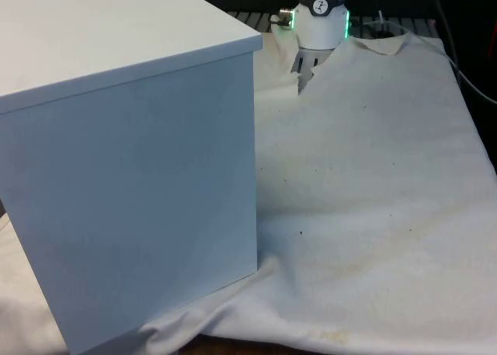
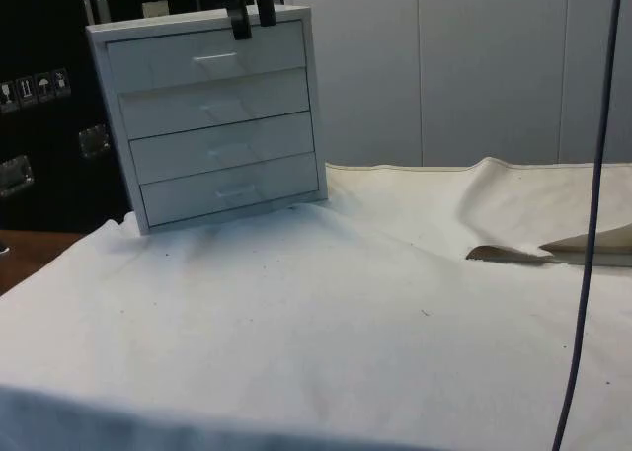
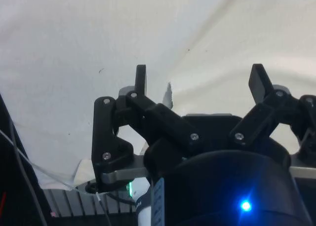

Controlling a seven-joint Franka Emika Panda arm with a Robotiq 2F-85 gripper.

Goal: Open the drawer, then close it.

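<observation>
A white chest of drawers [image 2: 219,125] stands on the cloth with four drawers, all pushed in; the top drawer [image 2: 207,56] has a pale handle [image 2: 215,58]. In the front view the chest [image 1: 132,176] turns its plain side and top to the camera. My gripper [image 2: 252,19] hangs high in front of the chest's top edge, apart from the handle. The black fingers [image 3: 140,80] stand wide apart in the wrist view, and my gripper [image 3: 199,82] is open with nothing but cloth beyond it. In the front view my arm's white base shows past the chest's far corner.
The white cloth [image 2: 346,313] lies in wrinkles, with a raised fold [image 2: 553,249] at the side view's right. A dark cable [image 2: 591,224] hangs down there. The table's edge [image 1: 272,343] runs close below the chest in the front view.
</observation>
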